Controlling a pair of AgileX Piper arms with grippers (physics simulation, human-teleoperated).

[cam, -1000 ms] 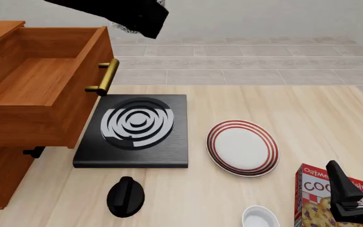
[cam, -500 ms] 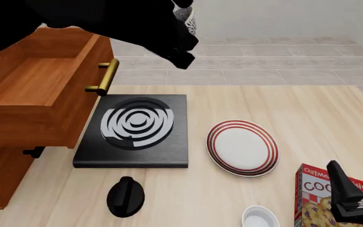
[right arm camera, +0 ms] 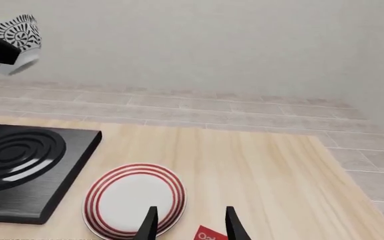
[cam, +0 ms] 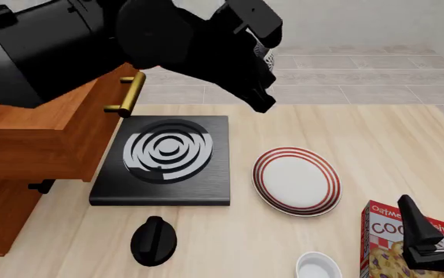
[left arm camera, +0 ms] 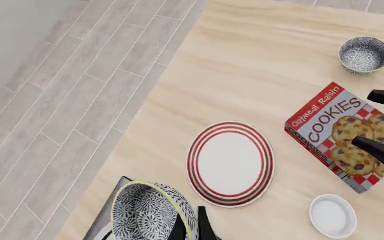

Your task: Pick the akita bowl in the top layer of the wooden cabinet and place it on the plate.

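Note:
The akita bowl (left arm camera: 148, 212), dark-patterned with a pale rim, hangs in the air with my left gripper (left arm camera: 190, 228) shut on its rim. In the front view my left arm hides nearly all of it; a sliver of the akita bowl (cam: 268, 55) shows above the table's far edge. It also appears in the right wrist view, akita bowl (right arm camera: 11, 42). The red-ringed plate (cam: 297, 180) lies bare, nearer and to the right of the bowl. The wooden cabinet (cam: 2, 214) stands at the left with its top layer (cam: 32, 147) pulled out. My right gripper (cam: 438, 223) is open near the front right corner.
A black stove (cam: 164, 159) lies between cabinet and plate. A black knobbed lid (cam: 154, 240) sits in front of it. A cookie box (cam: 395, 249) and a small white bowl (cam: 318, 267) are at the front right. Another patterned bowl (left arm camera: 364, 54) stands on the table.
My left arm has swung right and forward from above the open drawer, carrying the bowl out toward the plate. The right arm has not moved.

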